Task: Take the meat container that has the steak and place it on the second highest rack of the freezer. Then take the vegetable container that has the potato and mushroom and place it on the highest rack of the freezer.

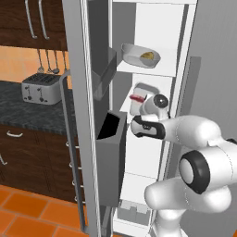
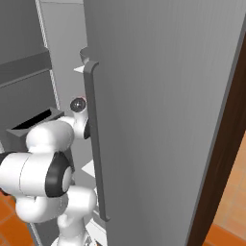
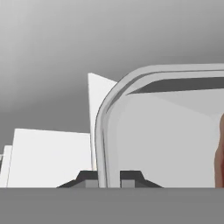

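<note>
The freezer stands open, showing its white inside. A light-grey, straight-walled meat tub with the red steak is at the shelf level below the vegetable container. My gripper is shut on the tub's rim, one fingertip on each side of the wall. A sliver of steak shows at the right edge of the hand view. My arm hides whether the tub rests on its shelf. The vegetable container, a shallow rounded-square bowl, holds the potato on the white shelf above; the mushroom is hidden.
The long grey door hangs open to the left, its dark bins close beside my forearm. A toaster sits on the dark counter further left. The other grey door, shut, and its handle stand to the right of the arm.
</note>
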Robot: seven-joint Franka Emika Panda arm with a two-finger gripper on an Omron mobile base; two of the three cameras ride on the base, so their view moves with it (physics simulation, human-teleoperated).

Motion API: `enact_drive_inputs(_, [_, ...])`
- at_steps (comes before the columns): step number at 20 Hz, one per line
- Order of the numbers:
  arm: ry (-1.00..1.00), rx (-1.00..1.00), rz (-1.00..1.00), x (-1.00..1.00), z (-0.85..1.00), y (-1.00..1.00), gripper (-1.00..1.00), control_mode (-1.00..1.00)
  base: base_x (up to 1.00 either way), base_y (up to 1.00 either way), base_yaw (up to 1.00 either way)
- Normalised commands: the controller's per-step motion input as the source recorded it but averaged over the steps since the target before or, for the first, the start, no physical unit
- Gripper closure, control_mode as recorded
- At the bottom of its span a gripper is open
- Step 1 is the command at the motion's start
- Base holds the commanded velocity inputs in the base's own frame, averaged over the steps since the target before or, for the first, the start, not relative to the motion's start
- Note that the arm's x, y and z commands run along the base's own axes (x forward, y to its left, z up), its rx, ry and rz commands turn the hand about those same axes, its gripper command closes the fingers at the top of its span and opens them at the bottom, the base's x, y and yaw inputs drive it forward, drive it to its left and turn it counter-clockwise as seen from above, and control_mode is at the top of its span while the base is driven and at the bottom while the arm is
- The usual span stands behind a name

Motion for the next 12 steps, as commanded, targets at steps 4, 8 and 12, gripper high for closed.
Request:
enact_drive_inputs(4, [0.0,0.0,-0.02,0.35,-0.19,-0.11,1.0,-1.0,0.0,0.0,0.0])
enact_drive_inputs(8, [0.0,0.0,-0.02,0.27,-0.19,-0.03,1.0,-1.0,0.0,0.0,0.0])
enact_drive_inputs(12, [0.0,0.0,-0.03,0.23,-0.08,0.0,1.0,-1.0,0.0,0.0,0.0])
